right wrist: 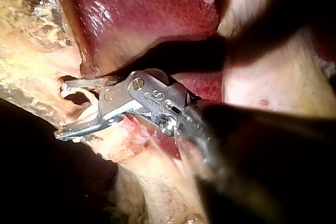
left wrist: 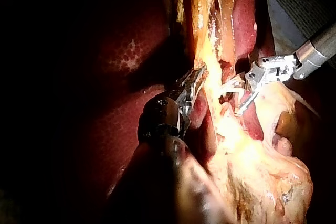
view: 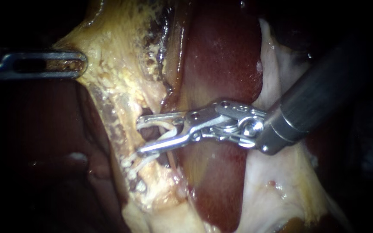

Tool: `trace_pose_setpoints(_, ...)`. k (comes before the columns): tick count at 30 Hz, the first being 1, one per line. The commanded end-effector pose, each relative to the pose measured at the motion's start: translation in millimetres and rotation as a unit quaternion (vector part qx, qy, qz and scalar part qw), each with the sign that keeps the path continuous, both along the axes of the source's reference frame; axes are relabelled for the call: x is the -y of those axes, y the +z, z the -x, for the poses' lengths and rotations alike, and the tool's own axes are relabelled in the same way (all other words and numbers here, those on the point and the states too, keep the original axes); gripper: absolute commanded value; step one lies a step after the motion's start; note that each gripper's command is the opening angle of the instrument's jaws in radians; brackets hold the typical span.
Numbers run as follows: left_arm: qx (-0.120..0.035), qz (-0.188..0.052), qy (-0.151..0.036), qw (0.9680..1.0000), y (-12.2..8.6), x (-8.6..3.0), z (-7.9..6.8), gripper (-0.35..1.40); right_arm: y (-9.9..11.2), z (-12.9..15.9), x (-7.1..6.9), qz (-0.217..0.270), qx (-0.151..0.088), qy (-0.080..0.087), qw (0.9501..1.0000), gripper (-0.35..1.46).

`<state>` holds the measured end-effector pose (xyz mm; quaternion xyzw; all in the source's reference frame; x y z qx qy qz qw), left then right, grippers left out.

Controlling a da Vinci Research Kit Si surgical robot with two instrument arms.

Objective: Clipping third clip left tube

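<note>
Nearest, my right instrument [view: 140, 137] reaches left with its jaws spread, straddling the pale tube [view: 159, 126] just left of the liver [view: 221, 56]. Nothing is squeezed yet, so the clip is still to set. Clips already on it I cannot make out.

The left instrument [view: 82, 64] is held level in the endoscope view, its shaft entering from the left (only the end part is lit). The right instrument [view: 140, 137] is set slanting down from the upper right, it is bent at the wrist, and its two jaws are spread apart with a clear gap between them.
</note>
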<state>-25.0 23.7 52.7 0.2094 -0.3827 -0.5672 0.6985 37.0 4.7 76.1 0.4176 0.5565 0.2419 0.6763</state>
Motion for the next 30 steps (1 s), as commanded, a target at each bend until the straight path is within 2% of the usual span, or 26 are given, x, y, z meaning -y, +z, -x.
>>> trace_pose_setpoints(1, 0.000, 0.000, 0.000, 1.0000, 0.0, 0.0, 0.0, -0.35, -0.1, -0.1, 0.1, -0.001, -0.006, -0.001, 1.0000, 0.55)
trace_pose_setpoints(8, 0.000, 0.000, 0.000, 1.0000, 0.1, 0.0, 0.0, -0.35, -0.8, -0.5, 0.5, -0.010, -0.049, -0.012, 0.9987, 0.54)
trace_pose_setpoints(14, 0.000, 0.000, 0.000, 1.0000, 0.1, 0.0, 0.0, -0.35, -1.5, -1.6, 0.7, -0.023, -0.075, -0.018, 0.9967, 0.52)
trace_pose_setpoints(16, 0.000, 0.000, 0.000, 1.0000, 0.1, 0.0, 0.0, -0.35, -1.3, -2.2, 0.7, -0.023, -0.077, -0.020, 0.9966, 0.52)
trace_pose_setpoints(21, 0.000, 0.000, 0.000, 1.0000, 0.1, 0.0, 0.1, -0.35, -0.3, -3.2, 0.9, -0.036, -0.066, -0.013, 0.9971, 0.51)
trace_pose_setpoints(26, 0.000, 0.000, 0.000, 1.0000, 0.0, 0.0, 0.1, -0.35, 0.7, -1.9, 1.0, -0.015, -0.002, -0.021, 0.9997, 0.51)
trace_pose_setpoints(30, 0.000, -0.001, 0.000, 1.0000, -0.2, 0.0, 0.0, -0.35, 1.1, -0.7, 0.9, -0.012, 0.022, -0.026, 0.9994, 0.51)
